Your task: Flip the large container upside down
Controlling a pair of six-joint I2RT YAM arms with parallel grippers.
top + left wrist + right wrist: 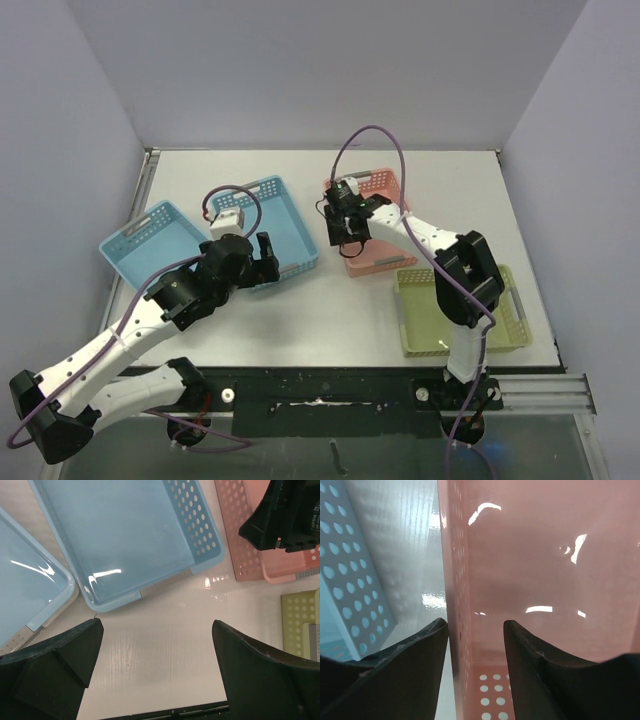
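Several perforated plastic baskets stand upright on the white table. My right gripper (349, 238) (475, 630) straddles the left long wall (455, 580) of the pink basket (385, 190) (545, 555). One finger is outside against the wall, the other is inside and apart from it; the jaws are not closed. My left gripper (262, 252) (157, 650) is open and empty over bare table, just before the near corner of a blue basket (275, 215) (125, 535). I cannot tell which basket is the large one.
A second blue basket (150, 240) (25, 595) lies at the left, touching the first. A green basket (460, 310) (300, 620) sits at the near right by the right arm's base. The first blue basket's side (350, 580) is close to the pink one's left.
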